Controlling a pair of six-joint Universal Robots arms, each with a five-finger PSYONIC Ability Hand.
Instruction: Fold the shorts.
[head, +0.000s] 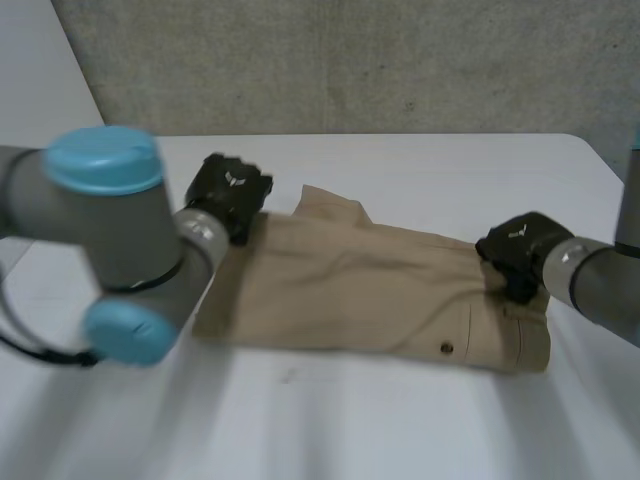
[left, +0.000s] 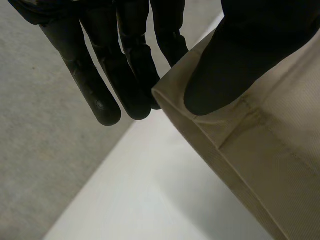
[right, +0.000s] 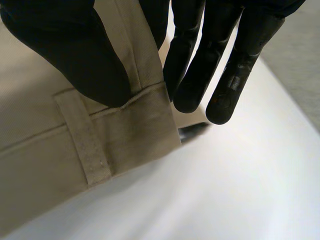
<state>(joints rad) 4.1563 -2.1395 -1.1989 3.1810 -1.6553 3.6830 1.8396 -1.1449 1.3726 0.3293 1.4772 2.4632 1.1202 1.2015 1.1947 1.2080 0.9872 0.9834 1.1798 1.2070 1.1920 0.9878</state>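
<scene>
Tan shorts (head: 370, 290) lie across the middle of the white table (head: 400, 430), waistband toward my right arm. My left hand (head: 228, 193) is at the far left corner of the shorts, at a leg hem. In the left wrist view its thumb (left: 240, 50) lies on the hem (left: 200, 122) and its fingers (left: 125, 75) reach under the edge, pinching the cloth. My right hand (head: 515, 252) is at the far right corner. There its thumb (right: 65, 45) presses the waistband (right: 125, 130) beside a belt loop (right: 85, 145) against the fingers (right: 200, 65) behind it, with that corner raised slightly off the table.
My left arm's elbow (head: 110, 230) looms at the front left, above the table. A grey wall (head: 350, 60) stands behind the table's far edge. A dark button (head: 446, 348) shows on the near right part of the shorts. Bare table runs along the front.
</scene>
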